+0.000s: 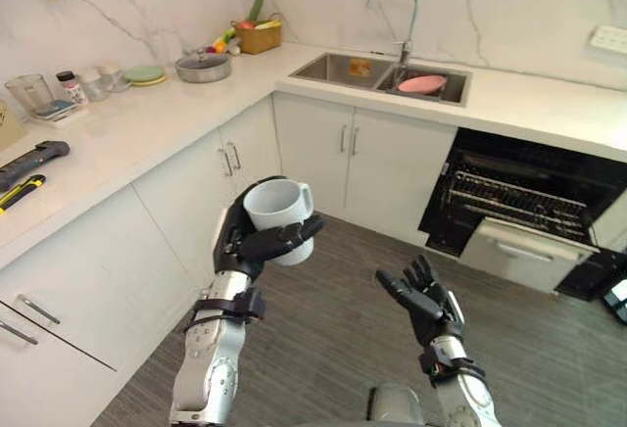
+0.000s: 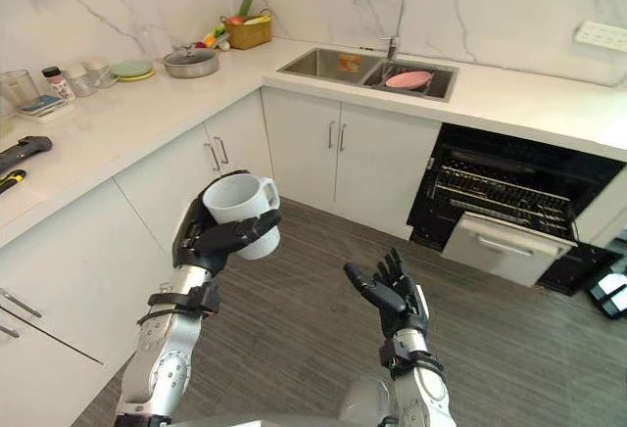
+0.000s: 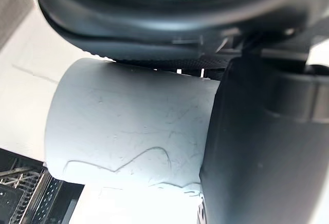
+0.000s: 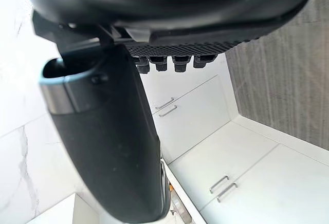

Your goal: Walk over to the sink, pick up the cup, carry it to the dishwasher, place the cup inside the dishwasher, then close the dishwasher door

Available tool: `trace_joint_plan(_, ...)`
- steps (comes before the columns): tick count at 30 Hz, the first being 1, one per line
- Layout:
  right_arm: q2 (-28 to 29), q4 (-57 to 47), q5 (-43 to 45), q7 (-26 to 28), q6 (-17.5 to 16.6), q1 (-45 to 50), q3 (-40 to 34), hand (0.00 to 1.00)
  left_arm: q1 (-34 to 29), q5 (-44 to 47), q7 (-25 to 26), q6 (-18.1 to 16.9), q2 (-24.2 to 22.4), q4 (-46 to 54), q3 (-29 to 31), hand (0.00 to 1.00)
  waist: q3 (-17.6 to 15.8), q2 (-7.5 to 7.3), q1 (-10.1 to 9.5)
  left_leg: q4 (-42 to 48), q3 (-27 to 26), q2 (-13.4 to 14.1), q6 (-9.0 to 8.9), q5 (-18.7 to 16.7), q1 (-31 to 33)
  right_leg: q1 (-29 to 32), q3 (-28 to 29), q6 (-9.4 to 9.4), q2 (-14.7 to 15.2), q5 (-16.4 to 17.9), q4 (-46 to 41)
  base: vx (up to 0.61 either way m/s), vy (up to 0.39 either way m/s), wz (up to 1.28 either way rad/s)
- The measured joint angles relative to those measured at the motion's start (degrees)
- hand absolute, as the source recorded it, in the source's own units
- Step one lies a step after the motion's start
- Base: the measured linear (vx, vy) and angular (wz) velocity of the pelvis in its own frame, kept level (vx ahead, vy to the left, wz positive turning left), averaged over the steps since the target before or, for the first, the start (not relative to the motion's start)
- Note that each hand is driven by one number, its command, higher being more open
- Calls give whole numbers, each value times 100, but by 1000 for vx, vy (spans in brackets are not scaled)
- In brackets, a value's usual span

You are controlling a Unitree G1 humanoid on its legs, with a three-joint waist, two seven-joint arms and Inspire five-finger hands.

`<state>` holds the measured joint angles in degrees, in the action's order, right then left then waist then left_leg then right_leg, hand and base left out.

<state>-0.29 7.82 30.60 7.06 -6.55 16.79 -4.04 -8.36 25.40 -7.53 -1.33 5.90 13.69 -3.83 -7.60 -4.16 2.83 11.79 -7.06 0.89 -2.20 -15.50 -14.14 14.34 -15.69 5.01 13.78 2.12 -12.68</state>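
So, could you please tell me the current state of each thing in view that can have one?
cup: upright, mouth up, held in the air.
left robot hand: shut on the cup.
right robot hand: open, palm facing inward, empty.
dishwasher door: open, dropped forward.
sink: holds a pink dish in one basin.
cabinet doors: shut.
pot: lid on.

Cup (image 1: 277, 204): white. Left hand (image 1: 257, 244) and right hand (image 1: 421, 295): black. Cabinets (image 1: 392, 167) and countertop (image 1: 147, 128): white. Wall (image 1: 509, 6): white with grey marble veining. Floor (image 1: 333, 349): grey wood-grain stripes. Dish (image 1: 421, 83): pink, in steel-grey sink (image 1: 338, 67). Dishwasher (image 1: 529, 187): black inside; dishwasher door (image 1: 519, 251): white. Far-left plates (image 1: 145, 74): green and yellow.
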Motion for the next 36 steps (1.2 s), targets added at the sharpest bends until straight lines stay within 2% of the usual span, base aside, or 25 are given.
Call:
trace_joint_plan(1, -72, -18, 52, -1, -35, -19, -13, 100, -17, -21, 9, 64, -36, -28, 9, 0, -35, 107, -21, -67, 15, 46, 29, -66, -146, -8, -209, -33, 38, -70, -189, 512, -190, -43)
trace_joint_plan(3, -236, -71, 174, -51, -54, -134, -17, 100, -224, -70, 1, 161, -188, -22, -45, 0, -20, 557, -143, -261, -267, 429, 217, -307, -543, -70, -846, -33, -64, -71, -552, 548, -126, -67)
trace_joint_plan(4, -164, -187, 198, -135, -55, -137, -12, 100, -219, -72, -4, 161, -182, -30, -89, 0, -5, 677, -162, -66, -371, 628, 240, -362, -642, -75, -633, -44, -304, -65, -768, 514, -153, -34)
trace_joint_plan(6, -10, -421, 452, -264, -98, -21, -20, 100, -215, -70, -158, 161, -194, -47, -226, 0, -7, 621, -9, 927, -385, 937, 189, -318, -403, -220, -365, -260, -623, -4, -962, 403, -255, 16)
trace_joint_plan(7, 71, -702, 660, -306, -148, 76, -102, 100, -197, -70, -340, 160, -236, -43, -322, 0, -19, 642, 54, 1887, -473, 1176, 150, -226, -112, -364, -456, -701, -716, 32, -1018, 349, -269, 22)
trace_joint_plan(8, 90, -839, 724, -308, -154, 85, -180, 100, -197, -70, -398, 160, -289, -43, -374, 0, -54, 704, 58, 2445, -483, 1330, 119, -77, 64, -464, -480, -820, -780, 106, -1056, 421, -257, -7)
trace_joint_plan(9, 76, -1115, 872, -306, -169, 95, -373, 100, -212, -74, -412, 158, -386, -43, -510, 0, -112, 889, 10, 3579, -410, 1665, 42, 644, 487, -710, -441, -830, -1003, 288, -1037, 295, -103, -44)
trace_joint_plan(10, 25, -1318, 886, -272, -200, 111, -580, 100, -282, -74, -421, 154, -425, -42, -602, 0, -63, 997, -13, 4386, -118, 1826, -287, 1905, 934, -953, -326, -833, -1196, 406, -876, 316, -72, -53)
trace_joint_plan(11, -5, -1388, 919, -240, -244, 109, -692, 100, -313, -75, -421, 154, -432, -43, -636, 0, -52, 1013, -23, 4700, 35, 1852, -436, 2479, 1137, -1085, -240, -854, -1250, 426, -734, 375, 38, -59)
trace_joint_plan(12, -67, -1466, 1054, -222, -359, 11, -919, 100, -324, -76, -423, 151, -450, -43, -677, 0, -24, 1067, -29, 5344, 74, 1848, -575, 2045, 1588, -1288, -99, -907, -1338, 497, -592, 592, 97, -68)
trace_joint_plan(13, -113, -1474, 1102, -225, -451, -140, -1122, 100, -339, -76, -411, 149, -475, -45, -668, 0, -44, 1024, -26, 5516, -136, 1796, -359, 1461, 1894, -1485, 121, -983, -1347, 540, -487, 602, 114, -78)
trace_joint_plan(14, -144, -1473, 1106, -226, -486, -215, -1170, 100, -354, -76, -397, 144, -468, -46, -660, 0, -56, 1004, -30, 5410, -245, 1755, -198, 1185, 1989, -1593, 241, -980, -1346, 570, -422, 577, 90, -105)
trace_joint_plan(15, -203, -1472, 1185, -225, -503, -352, -1169, 100, -407, -76, -386, 123, -461, -61, -629, 0, -62, 966, -64, 4846, -376, 1630, -24, 744, 2088, -1767, 538, -971, -1334, 617, -332, 461, 96, -140)
trace_joint_plan(17, -255, -1434, 1316, -222, -500, -605, -1077, 100, -466, -76, -360, 98, -460, -115, -586, 0, -34, 912, -162, 2929, -162, 1214, -10, 382, 2034, -1898, 1104, -855, -1265, 632, -293, 440, 143, -160)
trace_joint_plan(19, -285, -1240, 1733, -169, -395, -866, -827, 100, -584, -70, -368, 19, -507, -111, -491, 0, -3, 864, -200, 96, 793, 756, -178, 573, 1871, -1922, 1790, -782, -1217, 676, -218, 407, 222, -156)
trace_joint_plan(20, -294, -1207, 1861, -164, -339, -868, -782, 100, -596, -57, -387, 20, -507, -110, -477, 0, -2, 865, -200, -270, 921, 736, -218, 714, 1897, -1938, 1925, -709, -1204, 722, -219, 393, 273, -129)
trace_joint_plan(21, -323, -1099, 2008, -121, -255, -832, -751, 100, -639, 64, -426, 20, -507, -108, -469, 0, 9, 890, -185, -559, 913, 757, -229, 980, 1993, -2031, 2135, -474, -1198, 909, -238, 476, 396, -93)
trace_joint_plan(22, -401, -1057, 2065, -120, -242, -634, -768, 100, -707, 177, -545, 31, -526, -109, -502, 0, 87, 1083, -122, -457, 735, 847, -122, 1472, 2077, -2187, 2251, -325, -1307, 1131, -302, 394, 341, -86)
trace_joint_plan(23, -418, -1036, 2133, -122, -241, -515, -781, 100, -751, 238, -643, 28, -525, -107, -506, 0, 121, 1117, -124, -285, 712, 878, -171, 1951, 2043, -2259, 2342, -254, -1309, 1276, -371, 380, 400, -56)
trace_joint_plan(24, -344, -907, 2191, -118, -240, -407, -783, 100, -786, 325, -756, 28, -419, -137, -501, 0, 167, 889, -92, -49, 556, 737, -167, 2003, 1970, -2351, 2428, -155, -1102, 1454, -484, 267, 318, -44)
trace_joint_plan(26, -276, -874, 2201, -118, -235, -309, -843, 100, -670, 473, -825, 8, -119, -135, -491, 0, 314, 470, -26, -168, 164, 270, 1, 1787, 1894, -2259, 2405, 40, -485, 1608, -505, 321, 355, -44)
trace_joint_plan(28, -292, -889, 2202, -119, -234, -329, -1002, 100, -540, 498, -819, 17, -108, -135, -510, 0, 305, 440, 7, -167, 39, 87, 160, 1670, 1872, -2214, 2293, 166, -255, 1522, -575, 220, 205, -27)
trace_joint_plan(31, -257, -905, 2333, -145, -123, -313, -1328, 100, -341, 729, -820, 190, -137, -35, -559, 0, 263, 380, 28, -200, -205, -129, 343, 1417, 1571, -1501, 1707, 417, 143, 1284, -2198, 156, 158, -27)
trace_joint_plan(34, -117, -922, 2845, -116, -119, -328, -1410, 100, -178, 733, -808, 311, -142, 57, -613, 0, 259, 373, 93, -291, -454, -229, 466, 1296, 1279, -768, 878, 314, 727, 515, -3424, 148, 181, -41)
trace_joint_plan(36, -35, -909, 2899, -114, -118, -369, -1341, 100, -158, 734, -657, 353, -140, 160, -609, 0, 253, 378, 91, -353, -736, -156, 530, 1204, 1098, -685, 481, 197, 910, 247, -3458, 168, 143, -88)
